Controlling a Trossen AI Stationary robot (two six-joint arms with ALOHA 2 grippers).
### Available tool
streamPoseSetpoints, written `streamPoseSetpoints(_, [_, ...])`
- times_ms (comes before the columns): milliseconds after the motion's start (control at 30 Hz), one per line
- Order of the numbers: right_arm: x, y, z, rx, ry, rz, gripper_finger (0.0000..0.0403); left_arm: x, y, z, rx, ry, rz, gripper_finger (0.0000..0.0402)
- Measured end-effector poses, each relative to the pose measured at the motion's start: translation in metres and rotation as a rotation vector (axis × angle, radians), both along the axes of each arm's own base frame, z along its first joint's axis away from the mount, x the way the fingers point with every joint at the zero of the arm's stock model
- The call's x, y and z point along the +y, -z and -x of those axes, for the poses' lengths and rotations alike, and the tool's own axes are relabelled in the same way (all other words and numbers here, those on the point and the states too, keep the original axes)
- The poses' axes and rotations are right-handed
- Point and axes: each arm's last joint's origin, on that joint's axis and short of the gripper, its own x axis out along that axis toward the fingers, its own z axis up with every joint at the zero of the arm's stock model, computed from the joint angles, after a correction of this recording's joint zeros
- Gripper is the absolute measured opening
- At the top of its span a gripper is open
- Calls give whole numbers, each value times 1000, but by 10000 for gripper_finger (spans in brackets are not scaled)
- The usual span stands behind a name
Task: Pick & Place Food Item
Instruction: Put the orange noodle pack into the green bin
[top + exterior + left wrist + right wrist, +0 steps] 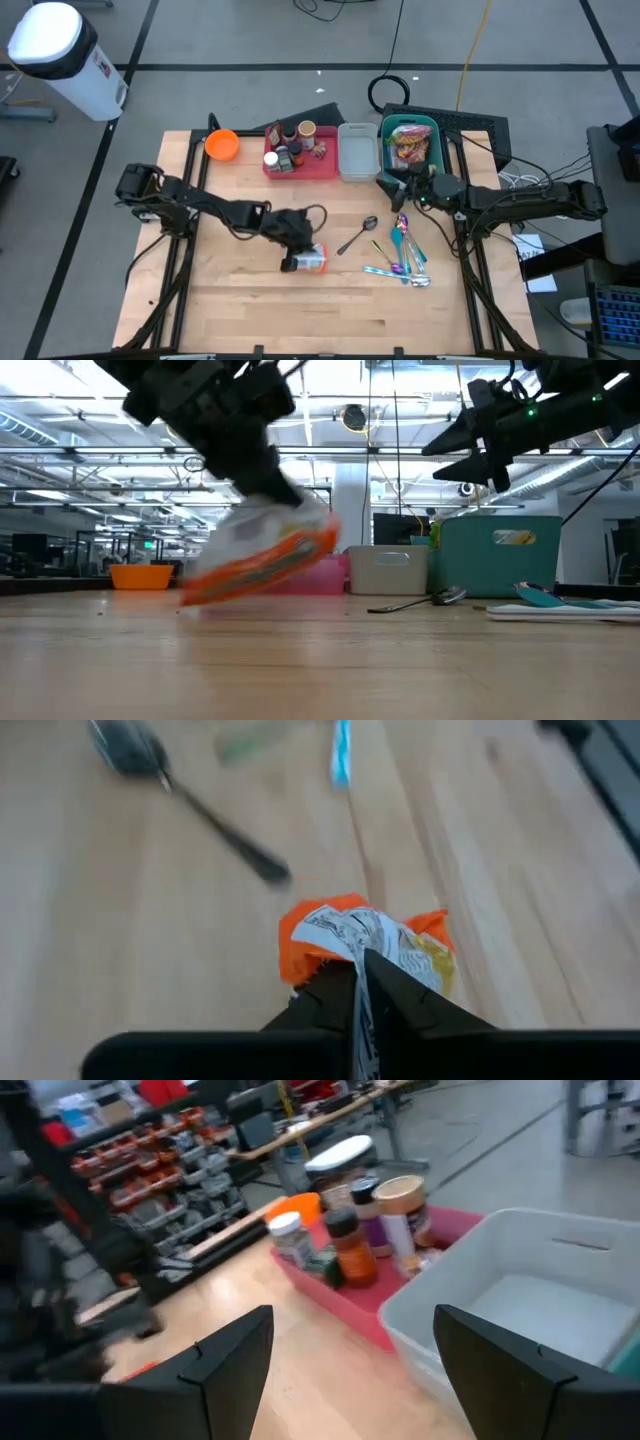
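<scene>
The left gripper (362, 982) is clamped on an orange-and-white food packet (365, 942), its fingers pinching the wrapper's edge near the middle of the wooden table (250, 310); in the low view the packet (262, 560) hangs tilted, one end just above the boards; a metal spoon (355, 235) lies just beyond, then a scatter of coloured cutlery (405, 255); the right gripper (392, 190), fingers apart and holding nothing, hovers beside the teal bin (432, 125) of snack packets, near the white container (540, 1295) and the red tray (325, 165) of bottles.
</scene>
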Motion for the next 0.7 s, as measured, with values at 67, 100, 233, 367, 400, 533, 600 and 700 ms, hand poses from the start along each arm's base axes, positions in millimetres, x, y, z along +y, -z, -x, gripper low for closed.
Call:
streamPoseSetpoints(67, [1,-1,-1,-10,-23,-2,267,7,-11,-2,-82,-3,-35,29])
streamPoseSetpoints(100, [1,-2,-1,-20,-31,-2,267,11,-17,-2,-117,-8,-60,29])
streamPoseSetpoints(233, [2,-4,-4,-51,-67,-4,267,26,-38,-4,-271,-67,-204,13])
streamPoseSetpoints(367, [4,-3,-11,-85,-116,-17,267,39,-51,-7,-392,-122,-307,6])
streamPoseSetpoints(400, [5,-2,-13,-92,-135,-22,267,41,-54,-7,-416,-128,-317,10])
streamPoseSetpoints(533, [9,2,-25,-117,-184,-21,267,47,-57,-8,-450,-142,-335,23])
streamPoseSetpoints(600, [10,6,-32,-123,-218,-25,267,49,-57,-8,-445,-147,-336,22])
streamPoseSetpoints(700, [11,6,-46,-115,-279,-58,267,51,-56,-8,-434,-152,-337,10])
